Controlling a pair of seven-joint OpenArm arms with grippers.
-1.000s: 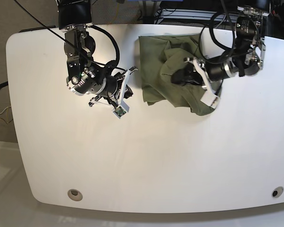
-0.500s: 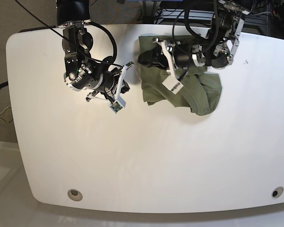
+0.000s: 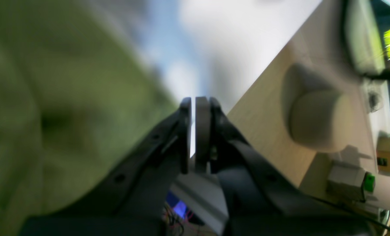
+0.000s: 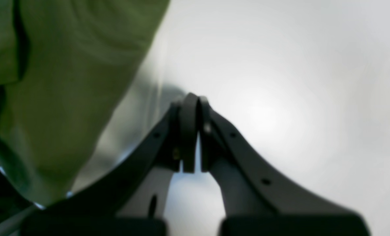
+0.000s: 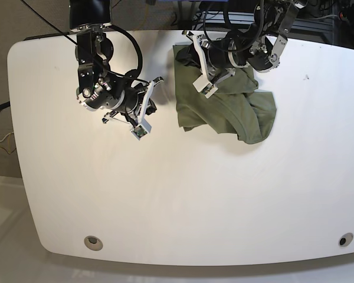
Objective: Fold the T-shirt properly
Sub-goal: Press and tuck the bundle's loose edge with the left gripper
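Note:
The olive-green T-shirt lies crumpled at the back of the white table, with a rumpled lobe toward the right. My left gripper hovers over the shirt's back-left corner. In the left wrist view this gripper is shut and empty, with the blurred shirt to its left. My right gripper is over bare table just left of the shirt. In the right wrist view it is shut and empty, with the shirt at upper left.
The table's back edge runs close behind the shirt, with cables and dark equipment beyond it. Two round holes sit near the front edge, one at the left and one at the right.
My left arm has swung from the shirt's right side leftward and back to its back-left corner, uncovering the right lobe. My right gripper has drifted slightly left and back.

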